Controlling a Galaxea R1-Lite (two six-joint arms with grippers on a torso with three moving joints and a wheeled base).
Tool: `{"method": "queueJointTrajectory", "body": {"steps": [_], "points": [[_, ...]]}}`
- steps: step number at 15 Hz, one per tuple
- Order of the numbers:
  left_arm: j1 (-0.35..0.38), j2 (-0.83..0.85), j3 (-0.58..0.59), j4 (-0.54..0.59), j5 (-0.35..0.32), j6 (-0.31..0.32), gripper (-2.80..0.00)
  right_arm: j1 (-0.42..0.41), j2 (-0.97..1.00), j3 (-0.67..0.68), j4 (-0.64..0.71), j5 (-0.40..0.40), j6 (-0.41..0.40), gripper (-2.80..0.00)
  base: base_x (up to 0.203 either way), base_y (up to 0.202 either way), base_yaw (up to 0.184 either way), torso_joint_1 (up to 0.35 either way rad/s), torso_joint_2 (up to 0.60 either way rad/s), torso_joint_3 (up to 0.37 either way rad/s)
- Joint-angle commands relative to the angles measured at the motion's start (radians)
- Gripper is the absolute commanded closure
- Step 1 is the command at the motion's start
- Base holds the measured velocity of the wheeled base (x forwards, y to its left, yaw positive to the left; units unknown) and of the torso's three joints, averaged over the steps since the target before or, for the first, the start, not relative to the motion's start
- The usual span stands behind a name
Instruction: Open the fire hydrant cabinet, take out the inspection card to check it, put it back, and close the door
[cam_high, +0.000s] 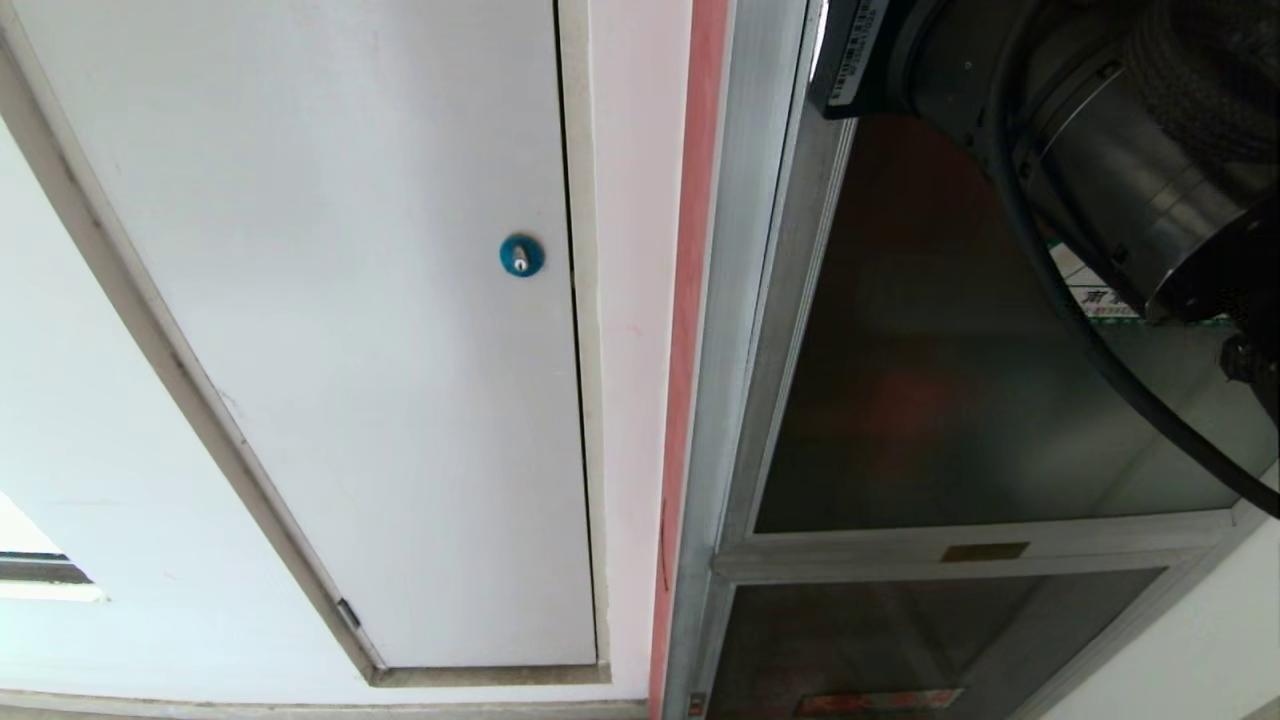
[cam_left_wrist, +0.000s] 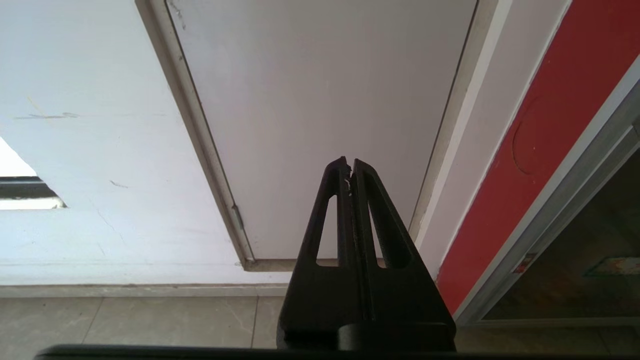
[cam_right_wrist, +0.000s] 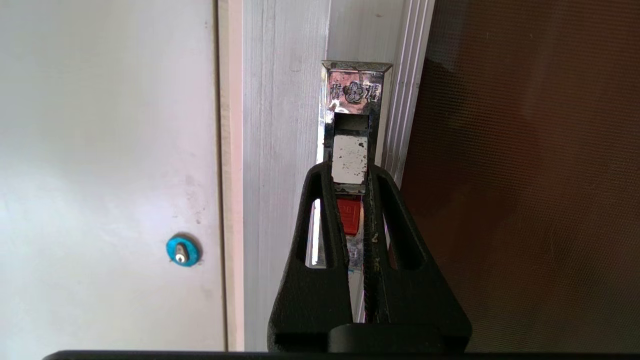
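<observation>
The fire hydrant cabinet's silver frame (cam_high: 700, 400) stands right of a red strip, and its dark frosted-glass door (cam_high: 950, 400) lies flat in the frame. A chrome latch plate (cam_right_wrist: 356, 90) with a red tab (cam_right_wrist: 348, 215) sits on the door's edge beside the glass (cam_right_wrist: 525, 175). My right gripper (cam_right_wrist: 350, 172) is shut on the latch's silver pull flap, one fingertip on each side. My right arm (cam_high: 1130, 150) covers most of a green-bordered sticker (cam_high: 1095, 300). The inspection card is hidden. My left gripper (cam_left_wrist: 349, 165) is shut on nothing, low before the white door.
A white door (cam_high: 350, 350) with a blue round lock (cam_high: 521, 255) fills the wall left of the cabinet. Below the big door is a smaller dark glass panel (cam_high: 900, 630) with a red label (cam_high: 880, 700). Beige floor tiles (cam_left_wrist: 150, 320) run along the wall.
</observation>
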Motion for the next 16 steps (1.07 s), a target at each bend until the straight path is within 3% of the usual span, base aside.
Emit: {"method": "queueJointTrajectory", "body": {"steps": [1, 16], "points": [[0.0, 0.001, 0.0, 0.0, 0.0, 0.0, 0.0, 0.008, -0.019, 0.003, -0.007, -0.004, -0.004, 0.0, 0.0, 0.0, 0.0, 0.0, 0.0, 0.0], [0.0, 0.001, 0.0, 0.0, 0.0, 0.0, 0.0, 0.025, -0.058, 0.023, 0.006, -0.009, -0.005, 0.0, 0.0, 0.0, 0.0, 0.0, 0.0, 0.0]]}}
